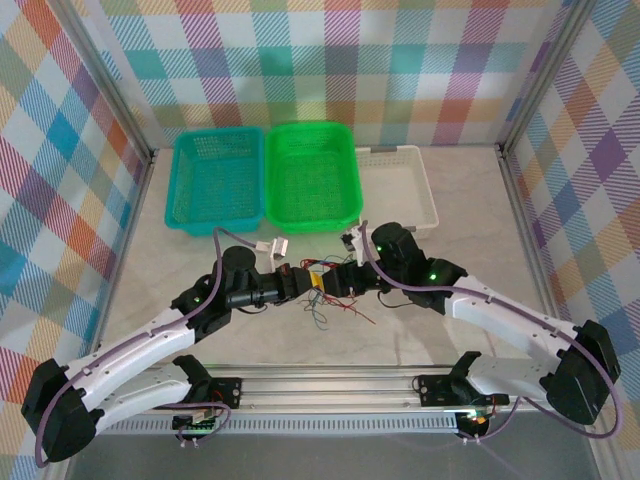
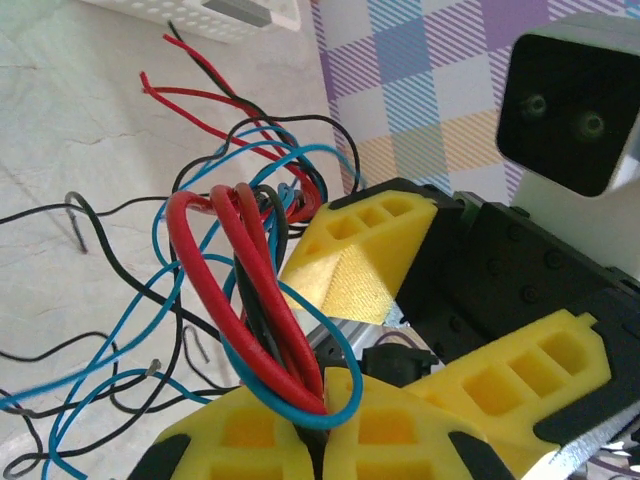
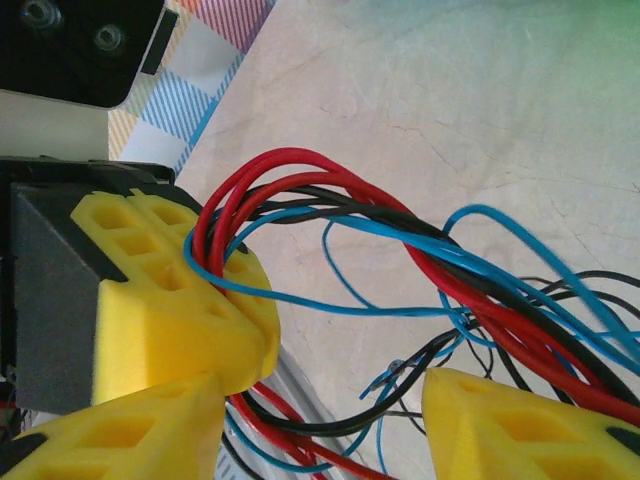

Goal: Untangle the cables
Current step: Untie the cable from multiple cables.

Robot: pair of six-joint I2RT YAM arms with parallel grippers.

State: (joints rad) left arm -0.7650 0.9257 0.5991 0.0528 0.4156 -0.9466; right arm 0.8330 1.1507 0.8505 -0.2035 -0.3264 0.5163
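The cables (image 2: 250, 290) are a tangle of thin red, black and blue wires in the middle of the table (image 1: 330, 305). My left gripper (image 2: 322, 415) is shut on a bunch of red, black and blue strands that loop up out of its yellow fingers (image 2: 255, 435). In the top view, that left gripper (image 1: 305, 284) meets my right gripper (image 1: 336, 281) tip to tip over the tangle. My right gripper (image 3: 325, 400) stands open, its yellow fingers (image 3: 520, 430) apart. Red, black and blue cables (image 3: 480, 300) run through the gap between them.
Three baskets stand in a row at the back: a teal basket (image 1: 215, 182), a green basket (image 1: 312, 175) and a white basket (image 1: 425, 190). The small white camera on my left arm is in front of the baskets. Loose cable ends trail toward the near edge.
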